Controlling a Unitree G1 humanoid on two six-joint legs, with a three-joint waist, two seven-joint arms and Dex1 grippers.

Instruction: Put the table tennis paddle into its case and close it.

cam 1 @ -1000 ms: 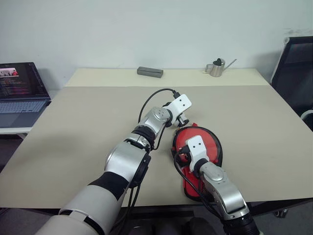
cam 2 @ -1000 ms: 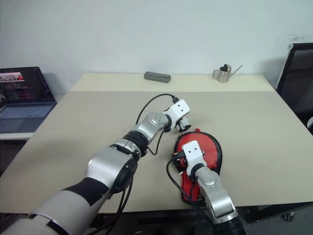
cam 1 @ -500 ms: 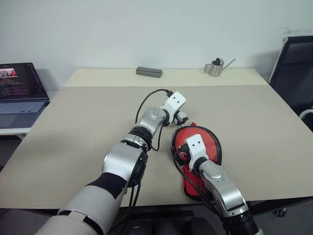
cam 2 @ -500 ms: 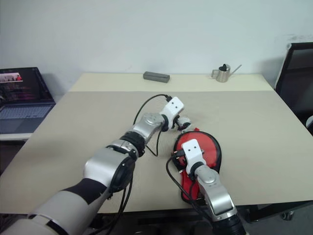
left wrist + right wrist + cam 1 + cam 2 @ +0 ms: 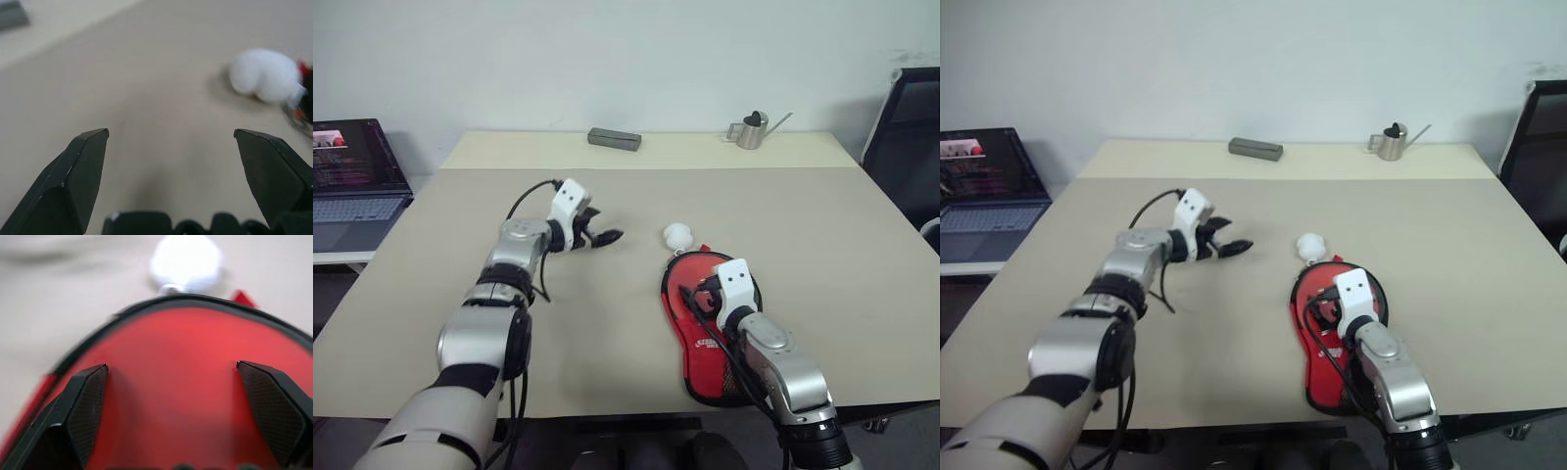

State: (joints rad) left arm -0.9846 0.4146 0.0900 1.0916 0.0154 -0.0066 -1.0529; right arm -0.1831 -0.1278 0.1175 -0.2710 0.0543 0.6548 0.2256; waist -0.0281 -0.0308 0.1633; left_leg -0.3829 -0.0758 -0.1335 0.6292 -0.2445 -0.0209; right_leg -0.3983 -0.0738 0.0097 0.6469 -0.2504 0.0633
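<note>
The case is lying flat near the table's front edge, at about five o'clock from the table's middle; its round red face with a black rim is pointing toward twelve o'clock and its narrow end is reaching toward six o'clock, with a small white logo on the red panel; the white pom-pom is sitting on the tabletop just beyond the round end, at twelve o'clock from the case, touching or nearly touching its tip; whether the table tennis paddle is lying inside cannot be told from these views; the right gripper is hovering over the round red part of the case, its two black fingers spread wide with nothing between them, pointing toward the pom-pom; the left gripper is hanging above bare tabletop at about nine o'clock from the pom-pom, well apart from the case, its fingers also standing wide and holding nothing, aiming across toward the pom-pom; at the far edge of the table a small grey bar is lying at twelve o'clock and a little metal watering can is standing at one o'clock; an open laptop is sitting off the table at nine o'clock
</note>
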